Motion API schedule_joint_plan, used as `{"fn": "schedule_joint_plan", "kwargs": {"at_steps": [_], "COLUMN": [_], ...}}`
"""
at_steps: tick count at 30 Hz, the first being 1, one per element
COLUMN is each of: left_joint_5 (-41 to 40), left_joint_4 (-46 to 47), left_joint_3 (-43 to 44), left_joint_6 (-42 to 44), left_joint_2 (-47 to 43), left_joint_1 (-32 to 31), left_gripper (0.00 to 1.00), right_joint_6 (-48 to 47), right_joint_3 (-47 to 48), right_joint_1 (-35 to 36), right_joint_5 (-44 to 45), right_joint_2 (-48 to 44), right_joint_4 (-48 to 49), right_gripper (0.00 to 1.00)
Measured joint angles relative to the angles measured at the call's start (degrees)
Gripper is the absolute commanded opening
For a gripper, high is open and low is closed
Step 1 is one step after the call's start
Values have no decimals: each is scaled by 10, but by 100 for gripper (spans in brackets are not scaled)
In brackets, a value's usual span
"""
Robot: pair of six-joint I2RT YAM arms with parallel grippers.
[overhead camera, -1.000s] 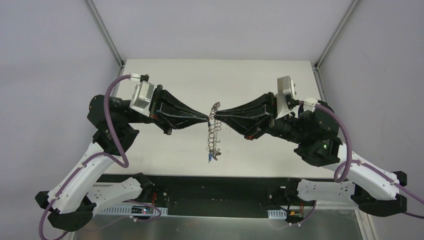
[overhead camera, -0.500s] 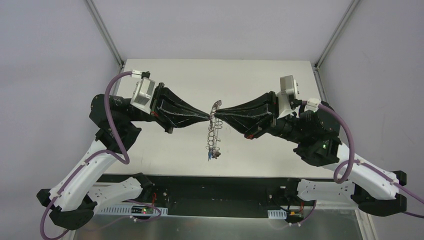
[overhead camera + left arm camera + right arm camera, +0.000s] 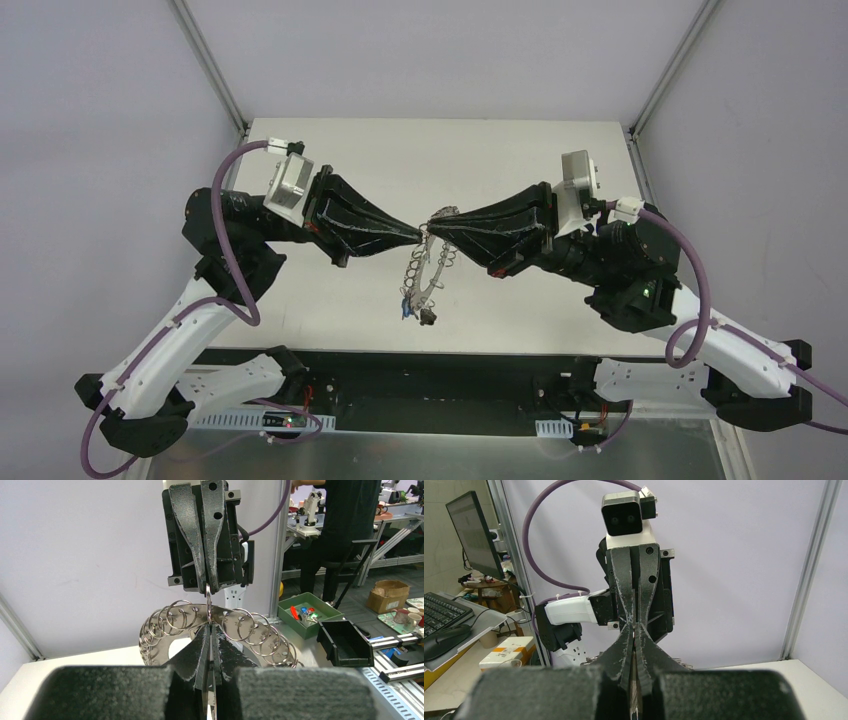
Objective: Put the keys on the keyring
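Arms tip to tip over mid-table. left gripper [image 3: 416,235] and right gripper [image 3: 433,221]: jaws pressed together, each pinching the keyring [image 3: 195,612] from opposite sides. Ring hangs tilted in the air, keys [image 3: 418,313] at its low end, blue and dark tags. White table [image 3: 330,150], pale booth walls, aluminium posts [image 3: 212,68]. Beyond the booth: person in black [image 3: 345,525], green bin [image 3: 305,611], monitor [image 3: 471,535], keyboard [image 3: 441,611].

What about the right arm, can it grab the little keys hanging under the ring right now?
Probably not. The right gripper is busy, jaws shut on the keyring up top, and the keys dangle at its low end.
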Motion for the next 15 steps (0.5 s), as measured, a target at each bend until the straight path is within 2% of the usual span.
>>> {"fn": "schedule_joint_plan", "kwargs": {"at_steps": [10, 15], "left_joint_5": [2, 9], "left_joint_4": [3, 3], "left_joint_3": [-4, -5], "left_joint_6": [-9, -10], "left_joint_2": [-2, -2], "left_joint_1": [0, -1], "left_gripper": [0, 12], "right_joint_6": [0, -2], "right_joint_3": [0, 0], "right_joint_1": [3, 5], "right_joint_5": [2, 9], "right_joint_2": [2, 2], "right_joint_4": [0, 1], "right_gripper": [0, 0]}}
